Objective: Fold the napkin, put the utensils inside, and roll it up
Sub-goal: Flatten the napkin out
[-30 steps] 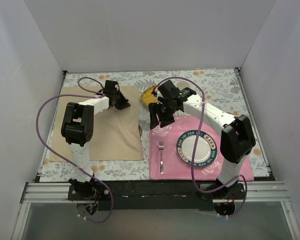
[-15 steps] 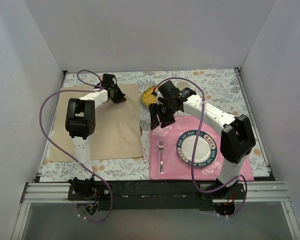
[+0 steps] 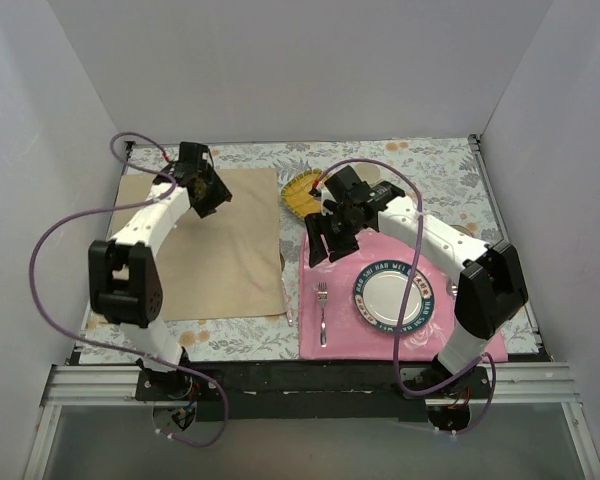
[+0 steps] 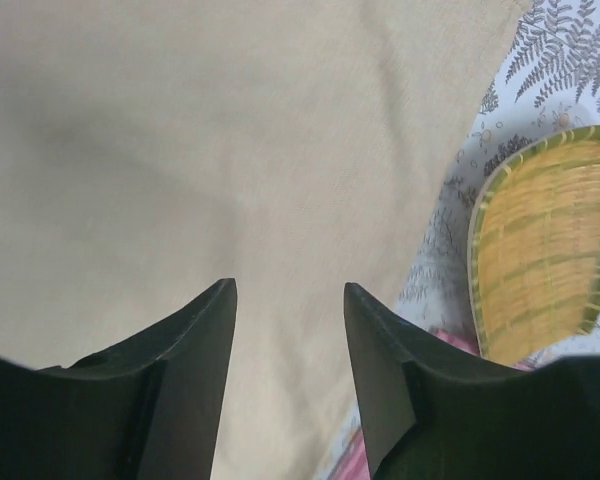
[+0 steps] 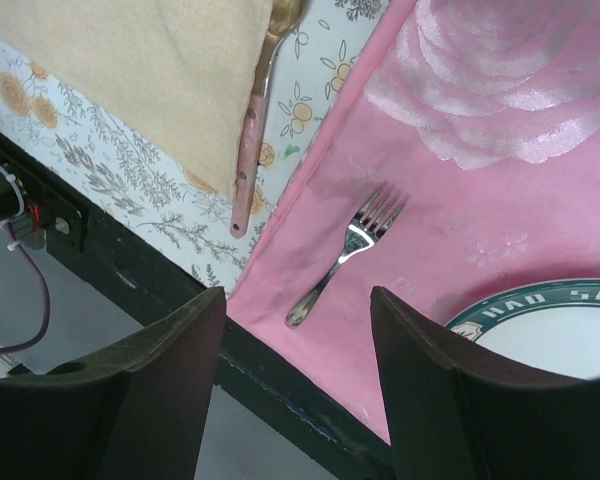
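Top external view: the napkin (image 3: 220,250) lies flat on the left half of the desk (image 3: 440,175). Its left edge runs close to the left wall and its far edge lies near the back wall. The left gripper (image 3: 204,196) hangs over the napkin's far part. In the left wrist view its jaws stand partly apart, with only bare cloth between them and nothing held.

A yellow woven mat (image 3: 300,190) sits just beyond the napkin's far-right corner, beside the pink placemat (image 3: 350,340) that fills the right half of the desk. On the placemat the fork (image 5: 342,258) lies near its left edge, apart from the plate (image 3: 425,295) to its right. The right gripper (image 3: 320,245) hovers above the placemat's far-left part, its jaws spread wide and empty.

A pink-handled spoon (image 5: 248,150) lies in the narrow strip of flowered desk between napkin and placemat, right against the napkin's right edge. White walls close off the left, back and right sides. A black rail borders the near edge. Bare desk shows in the far-right corner.
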You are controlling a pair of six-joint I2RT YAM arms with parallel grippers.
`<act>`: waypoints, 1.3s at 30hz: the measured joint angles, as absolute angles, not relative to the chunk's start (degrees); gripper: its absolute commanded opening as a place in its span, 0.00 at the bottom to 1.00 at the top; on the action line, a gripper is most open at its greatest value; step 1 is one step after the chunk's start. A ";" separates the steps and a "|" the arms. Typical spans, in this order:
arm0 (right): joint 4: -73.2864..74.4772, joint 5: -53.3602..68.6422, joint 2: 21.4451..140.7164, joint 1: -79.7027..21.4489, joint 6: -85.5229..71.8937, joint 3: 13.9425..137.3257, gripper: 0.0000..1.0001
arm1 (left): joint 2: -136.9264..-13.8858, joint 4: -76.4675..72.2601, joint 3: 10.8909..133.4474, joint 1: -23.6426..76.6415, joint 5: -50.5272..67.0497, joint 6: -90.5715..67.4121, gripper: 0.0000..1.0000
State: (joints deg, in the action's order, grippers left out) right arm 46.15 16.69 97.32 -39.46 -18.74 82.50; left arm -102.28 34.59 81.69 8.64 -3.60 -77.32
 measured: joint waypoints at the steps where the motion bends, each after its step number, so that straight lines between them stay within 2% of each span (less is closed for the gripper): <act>1: 46.13 16.75 96.55 -39.46 -18.61 81.97 0.68 | -97.49 36.32 79.13 8.45 -4.80 -78.63 0.49; 3: 46.15 17.08 95.66 -39.51 -18.17 81.60 0.68 | -87.70 39.16 72.77 7.57 -7.20 -81.52 0.49; 6: 46.22 17.52 95.53 -39.77 -17.47 81.60 0.68 | -80.20 41.71 65.95 3.73 -8.60 -83.99 0.45; 8: 46.48 17.69 95.55 -39.99 -17.02 81.62 0.68 | -76.79 42.94 60.25 -0.23 -8.97 -84.88 0.36; 10: 46.57 17.85 95.55 -40.49 -16.45 81.62 0.68 | -75.33 43.20 54.87 -4.32 -8.34 -84.99 0.33; 11: 46.59 18.00 95.55 -40.73 -16.27 81.62 0.68 | -75.22 43.29 52.97 -6.24 -7.79 -84.84 0.30; 15: 46.59 18.26 95.55 -41.47 -16.08 81.60 0.68 | -75.99 42.02 48.86 -10.13 -5.54 -83.74 0.29; 21: 46.52 18.28 94.50 -41.80 -15.99 79.96 0.68 | -79.70 38.98 48.47 -12.64 -4.89 -83.11 0.23; 27: 46.54 18.13 92.88 -41.80 -15.59 78.81 0.68 | -85.76 38.30 47.09 -15.70 -5.26 -82.91 0.23; 39: 46.52 18.15 92.51 -41.80 -14.81 78.74 0.68 | -87.00 37.93 47.75 -20.78 -5.93 -80.51 0.22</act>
State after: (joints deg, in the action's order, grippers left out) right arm 46.52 18.15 92.51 -41.80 -14.81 78.74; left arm -87.00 37.93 47.75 -20.78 -5.93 -80.51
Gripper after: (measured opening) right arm 0.685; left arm 0.228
